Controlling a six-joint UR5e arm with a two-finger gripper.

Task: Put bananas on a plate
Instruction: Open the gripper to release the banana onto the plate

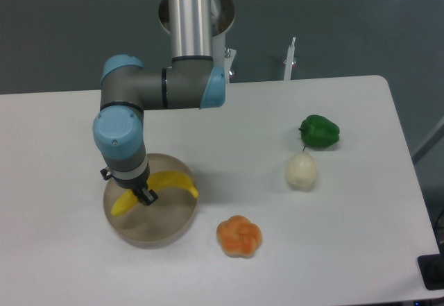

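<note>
The claw (pixel 144 195) is seen closed around the middle of the banana (pixel 173 183), which is held over the plate (pixel 177 224) with its curved ends spread to either side of the claw; whether the banana is touching the plate surface cannot be told. The plate is set on the white tabletop (pixel 62 139), toward the front left, and is partly covered by the arm's grey and blue wrist. An orange lumpy fruit (pixel 238 236) is placed just to the right of the plate, apart from its rim. Farther right, a pale white vegetable (pixel 301 171) is found, and 1 green bell pepper (pixel 320 131) is set just behind it, both well apart from the plate.
</note>
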